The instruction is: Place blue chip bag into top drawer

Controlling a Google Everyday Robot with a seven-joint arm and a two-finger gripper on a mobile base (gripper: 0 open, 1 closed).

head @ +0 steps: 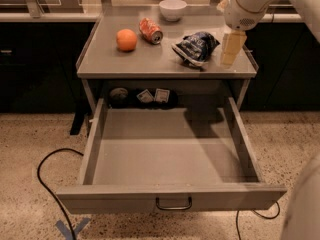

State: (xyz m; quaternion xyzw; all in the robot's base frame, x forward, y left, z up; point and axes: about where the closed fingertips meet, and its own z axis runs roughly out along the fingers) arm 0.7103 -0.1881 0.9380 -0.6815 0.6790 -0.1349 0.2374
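Blue chip bag [196, 46] lies on the tabletop [125, 64], upper right of frame, not yet lifted. Gripper [228, 61] is held just right of it, presumably staged for a grasp; its state cannot be told. Top drawer [165, 154] is seen open below, ready to receive the bag.

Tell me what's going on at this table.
A robot arm is set to put the blue chip bag into the top drawer. The drawer is pulled open, but the bag lies on the tabletop, not yet in it. The gripper hangs just right of the bag, near the tabletop's right edge. An orange, a soda can and a bowl sit there too.
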